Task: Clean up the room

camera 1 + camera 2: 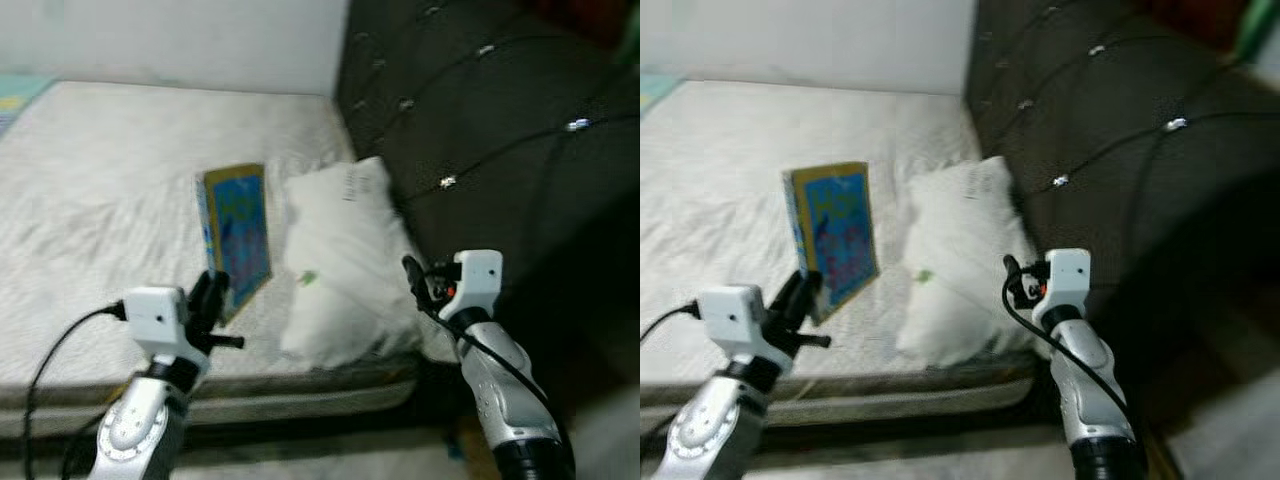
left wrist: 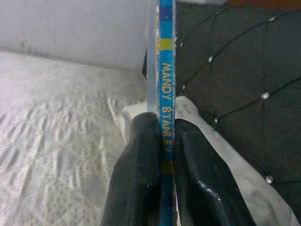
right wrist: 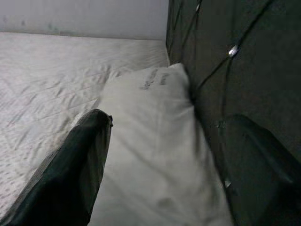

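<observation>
Book (image 1: 238, 235) clamped at spine, upright, in closed left gripper (image 2: 162, 155) over mattress (image 1: 90, 200) front edge; right gripper (image 3: 160, 155) open, empty near pillow (image 1: 340, 265); best kept vertical, carried off slowly.

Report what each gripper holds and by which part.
The left gripper is shut on the book, pinching its lower edge near the spine and holding it upright over the mattress. The right gripper is open, holding nothing, facing the pillow.

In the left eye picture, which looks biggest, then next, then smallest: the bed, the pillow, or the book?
1. mattress, by far the largest.
2. pillow.
3. book, held upright by the left gripper, so it shows partly turned.
</observation>
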Motion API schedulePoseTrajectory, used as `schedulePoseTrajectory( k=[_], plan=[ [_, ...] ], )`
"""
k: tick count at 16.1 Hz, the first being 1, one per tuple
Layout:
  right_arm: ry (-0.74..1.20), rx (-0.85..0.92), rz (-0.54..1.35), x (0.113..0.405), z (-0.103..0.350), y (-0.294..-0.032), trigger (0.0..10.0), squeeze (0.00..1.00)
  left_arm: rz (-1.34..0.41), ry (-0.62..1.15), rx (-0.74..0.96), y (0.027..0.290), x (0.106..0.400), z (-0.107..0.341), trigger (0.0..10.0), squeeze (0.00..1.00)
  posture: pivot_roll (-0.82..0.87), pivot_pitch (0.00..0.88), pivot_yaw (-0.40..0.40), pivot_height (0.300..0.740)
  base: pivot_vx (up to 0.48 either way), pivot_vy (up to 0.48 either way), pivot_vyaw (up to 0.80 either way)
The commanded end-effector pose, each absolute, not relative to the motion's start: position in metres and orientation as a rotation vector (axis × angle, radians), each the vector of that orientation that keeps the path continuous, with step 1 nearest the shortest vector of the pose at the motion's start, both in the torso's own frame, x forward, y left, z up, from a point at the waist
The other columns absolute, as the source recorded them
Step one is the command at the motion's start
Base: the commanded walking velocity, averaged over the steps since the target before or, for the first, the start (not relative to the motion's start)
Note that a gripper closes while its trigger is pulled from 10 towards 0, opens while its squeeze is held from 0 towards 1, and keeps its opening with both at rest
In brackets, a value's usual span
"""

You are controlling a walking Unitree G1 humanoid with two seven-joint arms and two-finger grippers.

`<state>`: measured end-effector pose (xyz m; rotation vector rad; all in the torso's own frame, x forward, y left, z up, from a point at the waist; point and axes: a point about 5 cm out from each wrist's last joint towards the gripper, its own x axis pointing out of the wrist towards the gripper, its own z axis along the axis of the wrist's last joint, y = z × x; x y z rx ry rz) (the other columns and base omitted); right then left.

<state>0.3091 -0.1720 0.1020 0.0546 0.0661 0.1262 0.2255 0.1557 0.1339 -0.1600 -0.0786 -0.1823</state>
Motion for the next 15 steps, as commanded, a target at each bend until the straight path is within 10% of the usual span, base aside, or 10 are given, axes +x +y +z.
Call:
schedulePoseTrajectory(
  k=[1,15],
  plan=[
    [0.053,0.053,0.126,0.3106,0.1048,-0.1733,10.0,0.0,-0.192,-0.126,-0.165,0.1527,0.225,0.1426,10.0,0.0,0.03,0.066,-0.104,0.74,0.0,0.0,0.0],
    [0.048,0.018,0.153,0.3081,0.1042,-0.1705,10.0,0.0,-0.158,-0.114,-0.173,0.1517,0.2262,0.1402,10.0,0.0,0.03,0.078,-0.105,0.74,0.0,0.0,0.27]
  ],
)
